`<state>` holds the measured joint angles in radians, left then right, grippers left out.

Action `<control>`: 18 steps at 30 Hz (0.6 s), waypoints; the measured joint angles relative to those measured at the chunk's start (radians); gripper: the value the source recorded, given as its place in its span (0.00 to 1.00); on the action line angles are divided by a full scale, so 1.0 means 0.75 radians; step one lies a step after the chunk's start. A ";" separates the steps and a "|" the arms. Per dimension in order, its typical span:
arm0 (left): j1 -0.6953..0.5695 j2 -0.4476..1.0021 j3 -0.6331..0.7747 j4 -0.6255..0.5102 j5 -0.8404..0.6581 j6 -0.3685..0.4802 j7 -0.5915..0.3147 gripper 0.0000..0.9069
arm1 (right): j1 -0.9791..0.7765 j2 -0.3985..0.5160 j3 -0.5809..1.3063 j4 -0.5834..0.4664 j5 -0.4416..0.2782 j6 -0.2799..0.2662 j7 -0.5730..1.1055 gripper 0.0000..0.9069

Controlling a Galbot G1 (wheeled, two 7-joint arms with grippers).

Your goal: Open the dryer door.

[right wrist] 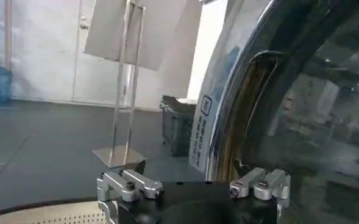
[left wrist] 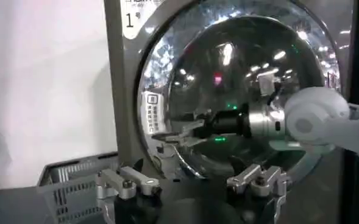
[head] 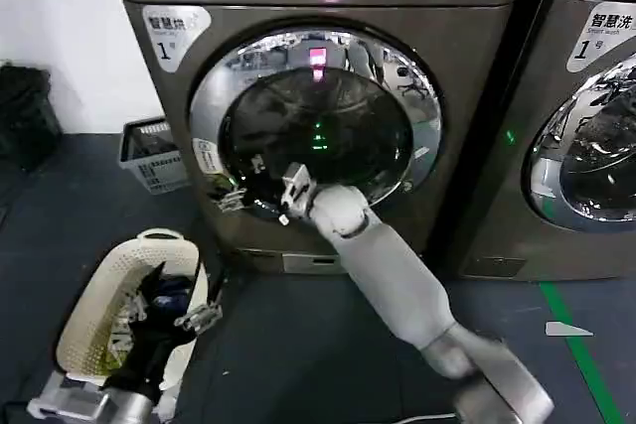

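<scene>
Reaching from lower right across the machine front, the right gripper (head: 231,198) sits at the lower-left edge of the dryer door (head: 316,124), against its chrome ring. Its fingertips are small and partly lost against the dark glass; whether they grip the rim cannot be told, though in the right wrist view the right gripper (left wrist: 174,135) shows fingers spread wide. The door faces squarely outward, round, apparently closed flush, occupying most of the machine's width. Left gripper (head: 199,318): low, over the laundry basket (head: 89,310), fingers spread, holding nothing. Neighbouring machine (head: 586,136) is cut off at right.
</scene>
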<state>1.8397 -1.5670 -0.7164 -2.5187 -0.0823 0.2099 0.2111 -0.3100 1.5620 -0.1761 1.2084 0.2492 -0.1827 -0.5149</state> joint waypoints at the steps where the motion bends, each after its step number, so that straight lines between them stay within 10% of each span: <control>1: 0.000 0.001 -0.001 0.000 0.000 0.000 0.001 1.00 | 0.003 0.002 -0.003 -0.003 0.000 0.001 0.000 1.00; 18: -0.009 0.013 -0.009 -0.008 0.051 0.028 0.024 1.00 | -0.025 -0.032 -0.049 0.051 0.144 0.019 -0.135 1.00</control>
<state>1.8329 -1.5570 -0.7235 -2.5244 -0.0441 0.2306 0.2291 -0.3291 1.5377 -0.2127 1.2466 0.3570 -0.1685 -0.6159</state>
